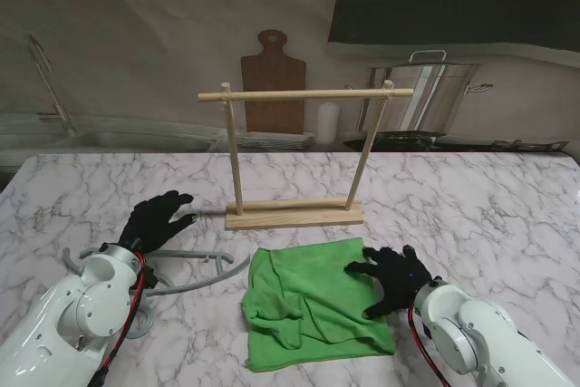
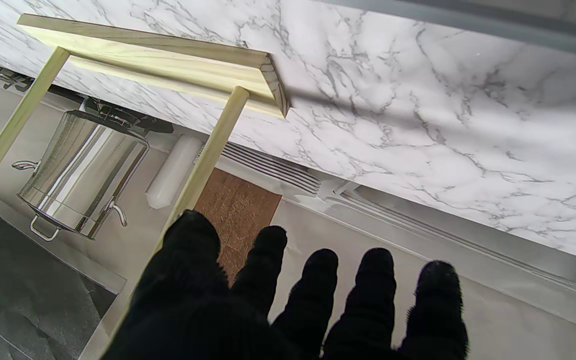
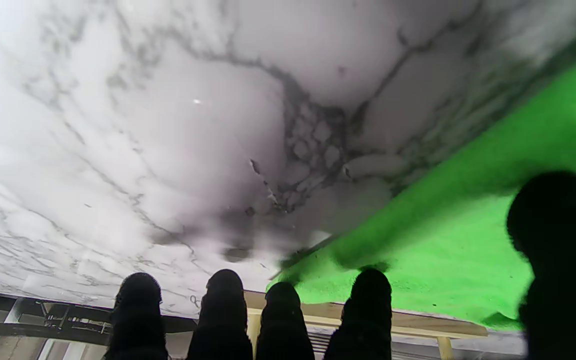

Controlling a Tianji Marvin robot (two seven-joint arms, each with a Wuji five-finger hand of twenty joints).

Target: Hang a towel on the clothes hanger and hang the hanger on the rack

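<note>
From the stand's view, the left hand [image 1: 159, 220] hovers over the marble table [image 1: 471, 197] with its black fingers spread and nothing in them; the grey clothes hanger [image 1: 195, 269] lies flat just behind its wrist, nearer to me, and the wooden rack [image 1: 294, 156] stands upright beyond its fingertips, slightly to the right. The right hand [image 1: 391, 276] rests splayed on the right edge of the rumpled green towel [image 1: 308, 304], fingers apart and not closed on the cloth. In the left wrist view, five separated fingers [image 2: 318, 295] reach toward the rack's base [image 2: 178, 67] and one upright post [image 2: 208, 155], touching neither. In the right wrist view, four straight fingers [image 3: 283, 320] and the thumb [image 3: 558, 240] sit spread, the towel [image 3: 468, 240] under the thumb-side digits and bare marble [image 3: 168, 125] before the others.
</note>
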